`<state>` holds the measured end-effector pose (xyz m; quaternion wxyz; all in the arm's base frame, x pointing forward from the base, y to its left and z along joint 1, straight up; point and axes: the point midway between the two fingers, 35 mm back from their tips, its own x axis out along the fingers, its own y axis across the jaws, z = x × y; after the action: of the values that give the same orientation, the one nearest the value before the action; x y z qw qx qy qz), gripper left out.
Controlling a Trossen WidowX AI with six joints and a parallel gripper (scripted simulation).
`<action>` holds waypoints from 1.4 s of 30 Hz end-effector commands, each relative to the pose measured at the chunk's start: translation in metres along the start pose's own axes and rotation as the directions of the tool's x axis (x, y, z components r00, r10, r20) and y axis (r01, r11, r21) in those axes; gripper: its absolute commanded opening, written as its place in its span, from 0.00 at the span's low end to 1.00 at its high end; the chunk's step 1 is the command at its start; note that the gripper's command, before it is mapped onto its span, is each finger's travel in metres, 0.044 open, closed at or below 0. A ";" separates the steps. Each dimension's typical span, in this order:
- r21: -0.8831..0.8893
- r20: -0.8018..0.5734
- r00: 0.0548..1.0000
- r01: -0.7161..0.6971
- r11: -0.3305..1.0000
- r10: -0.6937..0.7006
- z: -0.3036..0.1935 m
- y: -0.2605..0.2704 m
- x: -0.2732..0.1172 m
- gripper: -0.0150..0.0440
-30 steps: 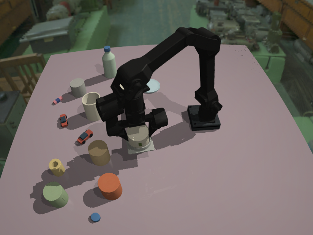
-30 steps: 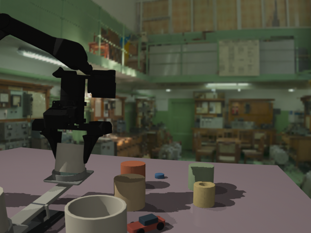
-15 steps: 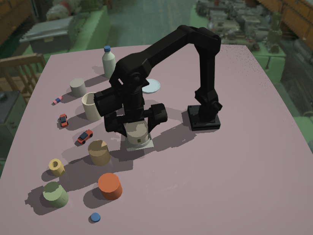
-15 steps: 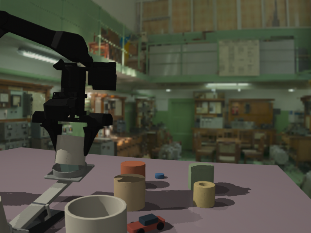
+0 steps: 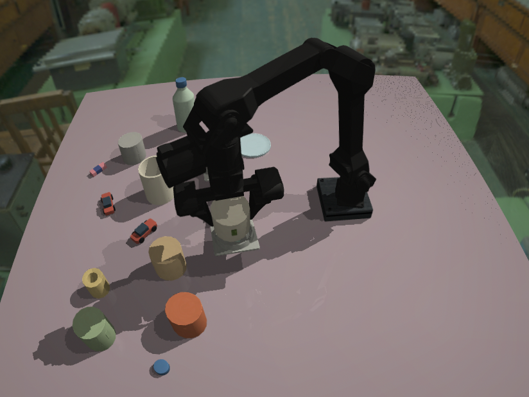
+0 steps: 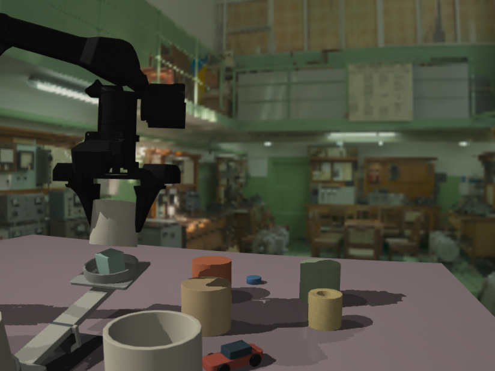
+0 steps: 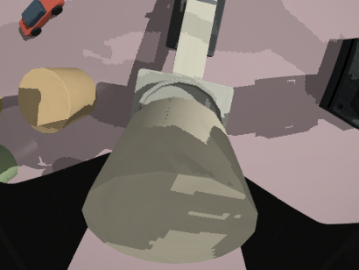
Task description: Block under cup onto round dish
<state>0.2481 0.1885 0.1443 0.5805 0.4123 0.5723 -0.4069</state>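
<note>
My gripper (image 5: pixel 231 218) (image 6: pixel 115 230) is shut on one pale grey cup (image 6: pixel 113 219) (image 5: pixel 230 220) (image 7: pixel 171 153). The cup hangs slightly tilted above its end of the balance (image 5: pixel 253 246) (image 6: pixel 86 303) (image 7: pixel 193 54). A pale teal block (image 6: pixel 111 262) sits uncovered in that end's round holder, below the cup's rim; the cup hides it in the wrist view. The other cup (image 6: pixel 3 351) stands on the far end, cut off by the left edge of the exterior view and mostly hidden by the arm in the top view. The round dish (image 5: pixel 257 146) lies behind the gripper, with no cup seen above it.
A cream open container (image 5: pixel 154 187) (image 6: pixel 151 361) stands beside the balance. A tan cylinder (image 5: pixel 168 261) (image 6: pixel 205 311) (image 7: pixel 83 94) is near the raised cup. Orange (image 5: pixel 187 318) and green (image 5: pixel 94 331) cylinders stand farther off. A bottle (image 5: pixel 183 106) and toy cars (image 5: pixel 143 230) are left.
</note>
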 end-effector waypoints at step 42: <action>0.000 0.000 1.000 0.000 1.000 0.000 0.002 -0.006 -0.038 0.25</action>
<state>0.2422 0.1840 0.1828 0.5804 0.4119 0.5724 -0.4071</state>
